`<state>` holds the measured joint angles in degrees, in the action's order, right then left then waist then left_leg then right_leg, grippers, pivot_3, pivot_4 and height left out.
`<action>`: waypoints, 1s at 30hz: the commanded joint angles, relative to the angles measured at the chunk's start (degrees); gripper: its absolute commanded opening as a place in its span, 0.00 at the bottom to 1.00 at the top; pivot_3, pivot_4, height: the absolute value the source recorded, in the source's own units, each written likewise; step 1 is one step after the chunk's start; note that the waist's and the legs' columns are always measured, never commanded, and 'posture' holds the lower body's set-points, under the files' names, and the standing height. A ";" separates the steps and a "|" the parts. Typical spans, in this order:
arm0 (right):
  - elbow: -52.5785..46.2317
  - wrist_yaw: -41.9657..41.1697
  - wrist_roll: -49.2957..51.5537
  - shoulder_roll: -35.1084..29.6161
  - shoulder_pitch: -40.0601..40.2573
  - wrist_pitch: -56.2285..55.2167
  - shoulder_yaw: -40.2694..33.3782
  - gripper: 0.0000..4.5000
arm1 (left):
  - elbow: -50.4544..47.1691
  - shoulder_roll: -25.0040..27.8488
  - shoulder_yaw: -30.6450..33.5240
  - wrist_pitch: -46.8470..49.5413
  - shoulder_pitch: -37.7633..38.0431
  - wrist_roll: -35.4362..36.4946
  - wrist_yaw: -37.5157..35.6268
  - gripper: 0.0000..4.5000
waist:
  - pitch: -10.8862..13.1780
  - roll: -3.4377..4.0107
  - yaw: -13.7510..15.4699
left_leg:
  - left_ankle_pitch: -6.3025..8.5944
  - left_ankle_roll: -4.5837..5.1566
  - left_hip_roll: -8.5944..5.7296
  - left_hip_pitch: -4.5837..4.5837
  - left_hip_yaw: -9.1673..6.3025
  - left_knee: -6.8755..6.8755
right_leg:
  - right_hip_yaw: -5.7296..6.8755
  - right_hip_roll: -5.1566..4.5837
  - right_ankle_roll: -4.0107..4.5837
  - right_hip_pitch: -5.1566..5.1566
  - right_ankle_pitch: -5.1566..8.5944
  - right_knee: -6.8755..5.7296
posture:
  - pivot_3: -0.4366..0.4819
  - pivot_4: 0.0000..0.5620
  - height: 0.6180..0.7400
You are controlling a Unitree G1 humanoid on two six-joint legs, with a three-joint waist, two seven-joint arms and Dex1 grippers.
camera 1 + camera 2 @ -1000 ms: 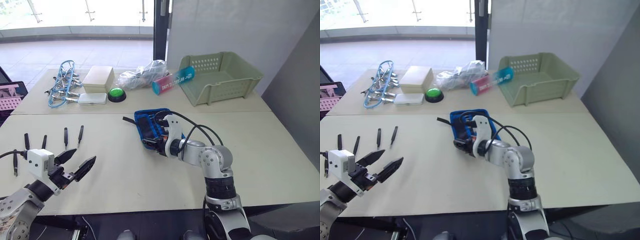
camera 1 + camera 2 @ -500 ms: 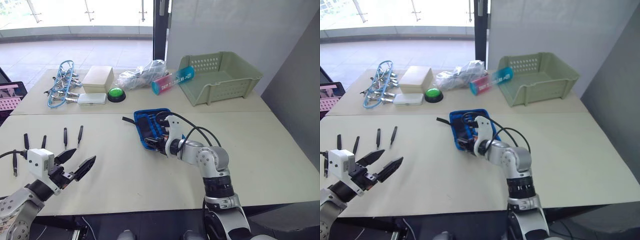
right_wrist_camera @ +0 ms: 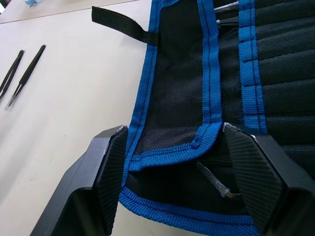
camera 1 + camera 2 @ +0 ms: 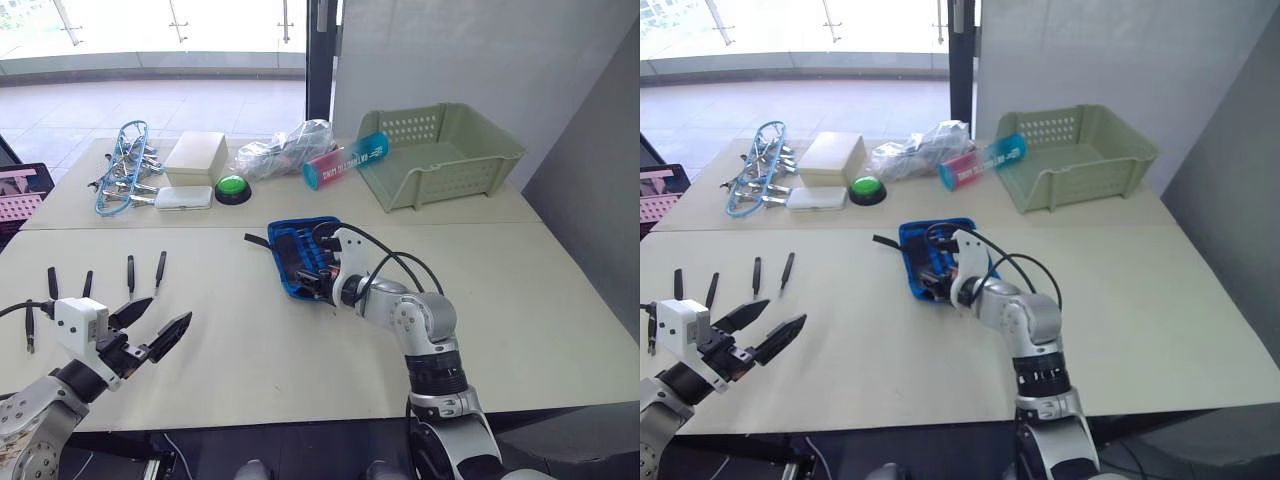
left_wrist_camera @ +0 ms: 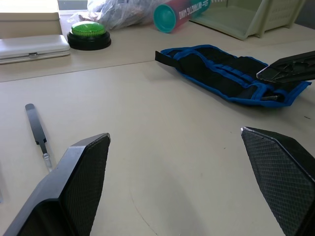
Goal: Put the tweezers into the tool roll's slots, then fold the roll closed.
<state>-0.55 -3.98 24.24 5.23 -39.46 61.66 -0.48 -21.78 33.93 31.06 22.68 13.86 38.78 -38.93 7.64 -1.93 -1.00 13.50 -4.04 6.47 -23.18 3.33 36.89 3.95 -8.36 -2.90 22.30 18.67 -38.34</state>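
right claw [image 3: 172,162] spread, straddling the tool roll [image 4: 300,250] near edge; left claw [image 4: 160,325] spread and empty, nearer the tweezers [image 4: 130,272], which lie just ahead, tips toward the robot.

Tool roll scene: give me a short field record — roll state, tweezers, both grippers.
tool roll: open, flat on the table, strap end toward the robot's left
tweezers: lying loose in a row on the table at the robot's left, apart from the roll
left gripper: open, holding nothing, above the table near the tweezers
right gripper: open, fingers straddling the roll's blue-edged flap
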 commanded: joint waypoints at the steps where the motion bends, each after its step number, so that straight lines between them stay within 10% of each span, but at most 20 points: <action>1: -1.18 -0.39 -0.28 0.52 -0.07 -1.35 0.48 0.73 | -2.19 0.52 0.95 0.10 -0.06 1.19 -0.03 1.00 | 0.00 0.00 0.03 | 0.00 0.00 0.00 0.00 0.00 0.00 | 0.00 0.00 0.00 0.00 0.00 0.00 | 0.48 0.27 0.81; 25: -1.63 -1.46 -2.47 -0.10 2.30 -2.54 2.37 0.73 | -2.14 1.05 1.28 0.14 0.50 1.81 -0.13 1.00 | 0.00 0.00 0.02 | 0.00 0.00 0.00 0.00 0.00 0.00 | 0.00 0.00 0.00 0.00 0.00 0.16 | 0.48 0.27 0.81; 30: -1.27 -0.84 -2.40 0.95 1.89 -2.63 1.23 0.40 | -2.01 1.07 1.13 0.18 0.20 1.75 -0.03 1.00 | 0.00 0.00 0.07 | 0.00 0.00 0.00 0.00 0.00 0.00 | 0.00 0.00 0.00 0.00 0.00 0.16 | 0.48 0.27 0.81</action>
<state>-0.62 -4.90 21.53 5.33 -36.94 60.27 1.56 -22.04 34.13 31.09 22.80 14.31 39.86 -38.93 7.64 -1.93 -0.93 13.50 -4.04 6.47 -23.19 3.33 36.89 3.95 -8.36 -2.90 22.29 18.67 -38.19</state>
